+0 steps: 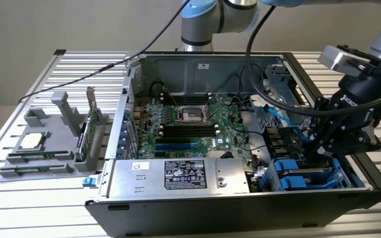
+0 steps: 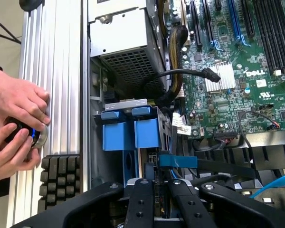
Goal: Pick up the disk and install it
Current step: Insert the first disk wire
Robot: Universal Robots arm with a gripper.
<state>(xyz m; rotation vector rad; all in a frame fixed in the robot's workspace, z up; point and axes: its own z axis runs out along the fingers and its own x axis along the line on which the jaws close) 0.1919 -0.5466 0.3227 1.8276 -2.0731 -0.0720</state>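
Observation:
My gripper (image 1: 324, 148) hangs over the drive bay at the front corner of the open computer case (image 1: 197, 203), on the exterior view's right. In the wrist view its two black fingers (image 2: 140, 204) stand close together. They are shut on the disk (image 2: 157, 183), which I see edge-on as a thin dark slab. A piece of its bright blue bracket (image 2: 176, 160) sticks out just beyond the fingers. The disk stands upright next to two blue carriers (image 2: 133, 133) that sit in the bay (image 1: 306, 174).
A silver power supply box (image 1: 177, 174) with a black-and-white label lies beside the bay. Black cables (image 2: 180, 73) and the green motherboard (image 1: 184, 129) are close by. A grey fixture (image 1: 51, 144) holds a chip at the exterior view's left. A person's hands (image 2: 14, 123) grip a round knob.

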